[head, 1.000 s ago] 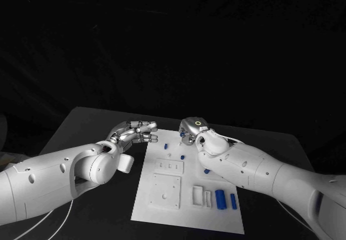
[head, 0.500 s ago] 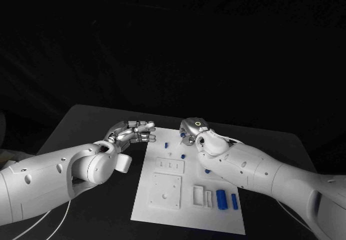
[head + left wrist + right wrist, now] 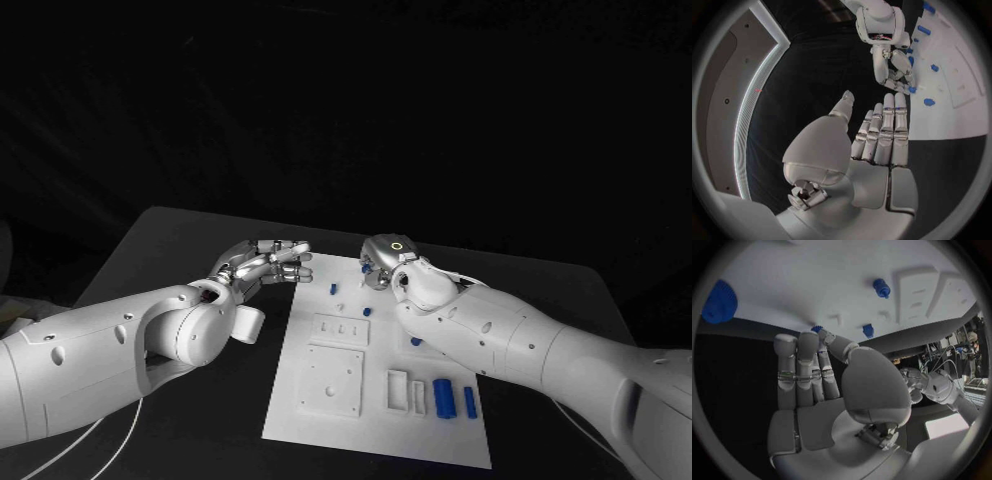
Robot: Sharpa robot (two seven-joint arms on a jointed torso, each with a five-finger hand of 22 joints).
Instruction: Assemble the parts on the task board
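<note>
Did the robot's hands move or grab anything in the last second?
Hardly anything changed. The left hand stays beside the white board's far left corner, fingers together and holding nothing. The right hand stays at the board's far edge with its fingertips at a small blue piece; I cannot tell if it grips it. The other blue pieces lie where they were.

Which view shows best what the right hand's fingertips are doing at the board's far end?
The right wrist view: the right hand has its fingertips at a small blue part by the task board edge. The left wrist view shows this from afar; in the head view it shows only small.
</note>
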